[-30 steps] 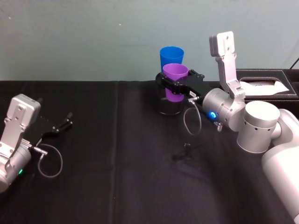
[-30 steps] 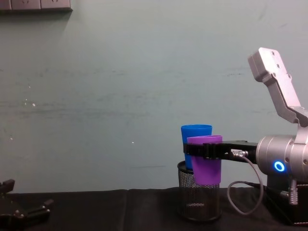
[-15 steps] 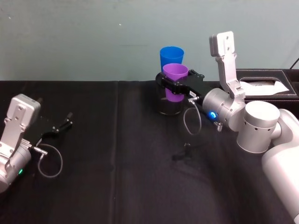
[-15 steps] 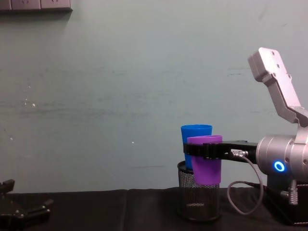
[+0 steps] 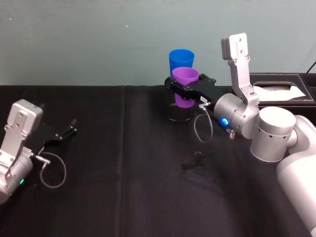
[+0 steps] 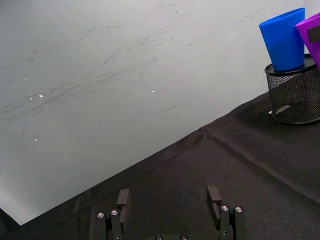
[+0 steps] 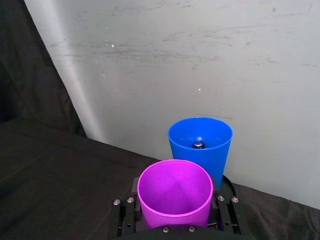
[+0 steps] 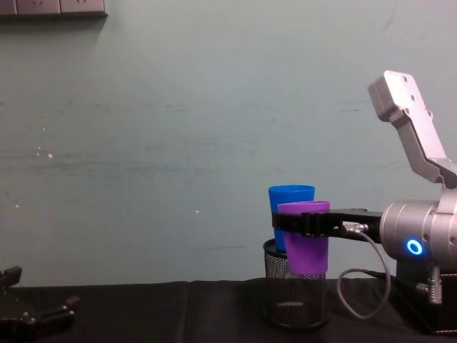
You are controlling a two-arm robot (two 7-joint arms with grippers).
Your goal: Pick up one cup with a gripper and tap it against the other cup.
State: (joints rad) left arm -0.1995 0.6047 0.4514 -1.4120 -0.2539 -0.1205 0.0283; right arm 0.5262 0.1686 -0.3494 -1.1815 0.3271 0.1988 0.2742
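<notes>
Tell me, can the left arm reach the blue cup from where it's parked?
Probably yes, with a long reach. The left gripper sits open far to the left, and the blue cup's left side is uncovered above the mesh holder. The right gripper holds the purple cup in front of it.

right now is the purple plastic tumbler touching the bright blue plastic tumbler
Cannot tell: in chest and head views the purple tumbler overlaps the blue tumbler, hiding any gap or contact.

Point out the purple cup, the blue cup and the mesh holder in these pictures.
purple cup point(image 8: 308, 251), chest view, lower side wall.
blue cup point(image 5: 181, 61), head view, outer wall under the rim.
mesh holder point(image 6: 296, 97), left wrist view, mesh side.
</notes>
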